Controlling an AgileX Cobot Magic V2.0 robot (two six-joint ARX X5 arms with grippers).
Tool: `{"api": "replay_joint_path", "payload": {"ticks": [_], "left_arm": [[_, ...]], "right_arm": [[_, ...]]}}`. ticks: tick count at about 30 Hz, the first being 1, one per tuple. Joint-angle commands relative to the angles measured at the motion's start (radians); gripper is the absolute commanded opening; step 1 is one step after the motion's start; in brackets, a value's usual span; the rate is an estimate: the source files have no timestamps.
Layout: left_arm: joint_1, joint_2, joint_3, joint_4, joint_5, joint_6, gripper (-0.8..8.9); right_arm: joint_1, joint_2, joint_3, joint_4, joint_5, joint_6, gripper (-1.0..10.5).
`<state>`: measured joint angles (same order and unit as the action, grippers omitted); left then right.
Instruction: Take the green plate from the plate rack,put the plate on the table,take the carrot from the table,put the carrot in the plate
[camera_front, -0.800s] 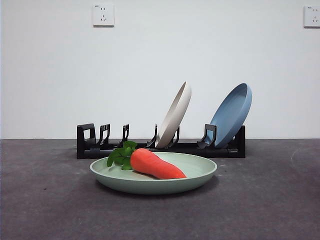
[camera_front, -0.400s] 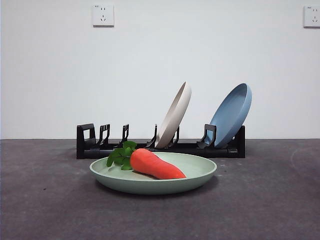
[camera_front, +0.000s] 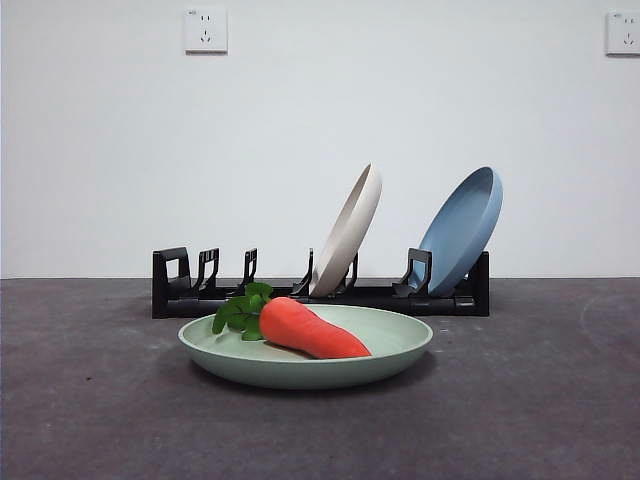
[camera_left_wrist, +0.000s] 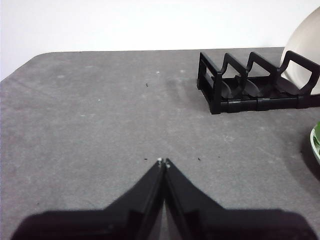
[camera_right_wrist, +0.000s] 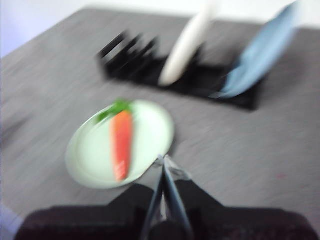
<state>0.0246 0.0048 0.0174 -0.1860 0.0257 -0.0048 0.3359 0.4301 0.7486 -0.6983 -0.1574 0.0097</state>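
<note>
Two plates stand tilted in the rack at the back of the tabletop: a white plate near the middle and a blue plate at the end on the front view's right, well apart from each other, both leaning the same way. Several slots at the other end of the rack hold nothing. Just in front of the rack, the green plate lies flat on the tabletop, and the carrot lies in it on its side, its green leaves toward the rack's empty end and its tapered tip toward the plate's front-right rim. Neither arm shows in the front view. From the left wrist view, the left gripper has its jaws pressed together at the tips with nothing between them; it hangs over bare tabletop, apart from the empty end of the rack, with only a sliver of the green plate at the picture's edge. The right wrist view is blurred, but the right gripper also shows its jaws closed to a thin line, holding nothing, above the tabletop just beside the rim of the green plate, with the carrot lying lengthwise in the plate.
</note>
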Motion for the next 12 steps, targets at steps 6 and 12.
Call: {"api": "replay_joint_path", "payload": {"ticks": [6,12], "left_arm": [[0.003,-0.003,-0.013,0.002,0.002,-0.008,-0.04],[0.003,-0.003,-0.013,0.002,0.003,-0.008,-0.03]], "right_arm": [[-0.183,-0.197,-0.313,0.357,0.000,-0.007,0.0],[-0.230,-0.309,-0.528,0.525,0.006,-0.006,0.0]]}}
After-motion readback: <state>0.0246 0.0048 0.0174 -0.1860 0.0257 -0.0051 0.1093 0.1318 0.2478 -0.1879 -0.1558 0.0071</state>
